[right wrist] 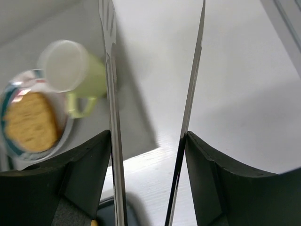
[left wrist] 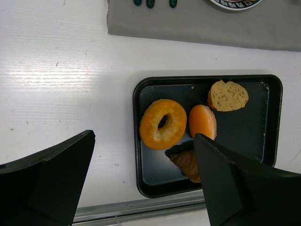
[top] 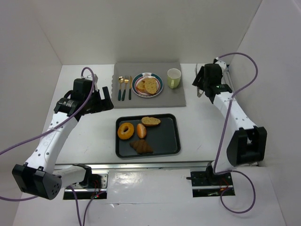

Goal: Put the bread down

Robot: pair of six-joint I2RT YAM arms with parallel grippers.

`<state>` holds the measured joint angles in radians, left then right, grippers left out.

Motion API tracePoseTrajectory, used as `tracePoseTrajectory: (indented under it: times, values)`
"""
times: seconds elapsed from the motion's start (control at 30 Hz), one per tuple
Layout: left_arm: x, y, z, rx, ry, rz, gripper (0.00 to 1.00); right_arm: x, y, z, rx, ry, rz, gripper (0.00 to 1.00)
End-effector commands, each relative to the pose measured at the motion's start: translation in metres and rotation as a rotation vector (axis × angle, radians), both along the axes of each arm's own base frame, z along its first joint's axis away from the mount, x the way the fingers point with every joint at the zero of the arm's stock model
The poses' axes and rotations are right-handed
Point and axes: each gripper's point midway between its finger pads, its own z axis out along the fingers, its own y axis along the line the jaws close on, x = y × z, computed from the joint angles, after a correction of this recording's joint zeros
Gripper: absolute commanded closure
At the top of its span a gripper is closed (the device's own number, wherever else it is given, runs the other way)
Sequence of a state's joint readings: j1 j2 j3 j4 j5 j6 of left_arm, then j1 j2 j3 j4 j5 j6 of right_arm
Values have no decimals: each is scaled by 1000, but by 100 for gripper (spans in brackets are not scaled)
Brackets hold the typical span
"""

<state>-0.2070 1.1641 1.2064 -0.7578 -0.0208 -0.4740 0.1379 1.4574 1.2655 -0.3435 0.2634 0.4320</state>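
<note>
My right arm reaches along the right edge of the white table [top: 197,127], its wrist turned left toward the far right corner of the grey cloth mat [top: 174,96]. The right gripper [top: 200,83] is clamped on slim metal tongs [right wrist: 112,94]. The tong blades stand spread against its fingers with nothing between them.

The two toasted bread slices [top: 147,85] lie on the round patterned plate [top: 133,85] at the mat's middle, beside the pale green mug [top: 174,78].

My left arm slants in from the near left corner. The left gripper [top: 104,100] hangs with its fingers wide apart and empty by the mat's near left corner.

A third bread slice [top: 151,121] sits at the far edge of the black rectangular tray [top: 164,139], with the ring-shaped bagel [top: 125,130], orange bun [top: 141,131] and brown croissant [top: 141,147].
</note>
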Motion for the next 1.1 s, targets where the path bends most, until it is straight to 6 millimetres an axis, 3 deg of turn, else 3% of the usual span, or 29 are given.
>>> tracePoseTrajectory:
  times: [0.0,0.1,0.13,0.2,0.3,0.43,0.5,0.7,0.87,0.9,0.97,1.07]
  values:
    - [7,-1,18,6,-43,-6,0,14,-18,-50,-33,71,-81,30]
    - [6,1,20,10,-53,1,0,30,-28,-76,-51,87,-129,30]
    - [6,1,20,10,-53,1,0,32,-30,-95,-65,117,-142,30]
    - [6,-1,17,-4,-48,1,0,39,-34,-106,-55,106,-156,30]
    - [6,-4,18,-17,-46,-13,0,37,-38,-140,-54,167,-171,29]
    - [7,-6,19,-23,-44,-19,0,36,-37,-156,-48,236,-184,13]
    - [7,-9,23,-35,-51,-31,0,38,-44,-138,-60,214,-231,0]
    - [9,-7,29,-30,-68,-22,0,33,-40,-81,-33,166,-210,0]
    - [9,-2,35,-25,-80,-5,0,14,-28,-77,11,189,-148,0]
    - [9,-2,35,-25,-80,-5,0,2,-23,-94,29,218,-120,0]
    - [10,-6,37,-33,-91,-26,0,-6,-14,-90,34,175,-97,0]
    - [17,-9,36,-38,-79,-32,0,-28,-17,-107,48,204,-125,0]
